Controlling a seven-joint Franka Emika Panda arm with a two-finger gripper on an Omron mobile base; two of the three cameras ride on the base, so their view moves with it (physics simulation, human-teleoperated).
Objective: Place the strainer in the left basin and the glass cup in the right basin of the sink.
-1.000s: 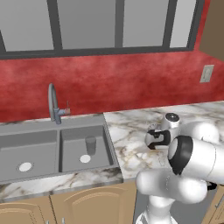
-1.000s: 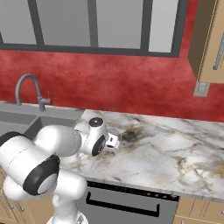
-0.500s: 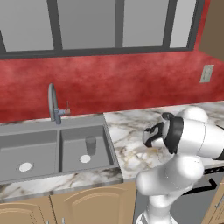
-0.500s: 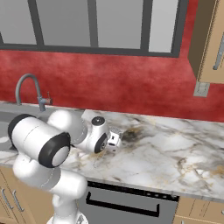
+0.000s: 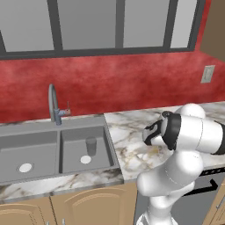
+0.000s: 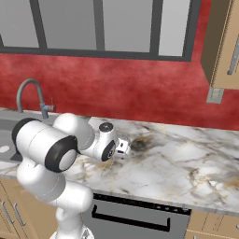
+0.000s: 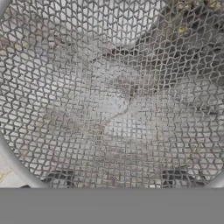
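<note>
The strainer (image 7: 113, 100) lies right under the hand, its fine silver mesh spread across the hand view over marble. My gripper (image 7: 119, 178) is open, and its dark fingertips (image 7: 59, 178) show far apart through the mesh near the rim. From the right base view the gripper (image 6: 124, 146) points down at the marble counter, right of the sink. The glass cup (image 5: 91, 146) stands upright in the right basin (image 5: 72, 151). The left basin (image 5: 26, 147) holds only its pale drain.
The curved grey faucet (image 5: 53, 103) rises behind the sink's divider. A marble counter (image 6: 186, 163) stretches to the right, with a red wall and a wall socket (image 5: 207, 74) behind it. A wooden wall cabinet (image 6: 226, 42) hangs at the upper right.
The arm's upper links have lifted and turned, while the hand has stayed low over the same spot on the counter. The glass cup has not moved.
</note>
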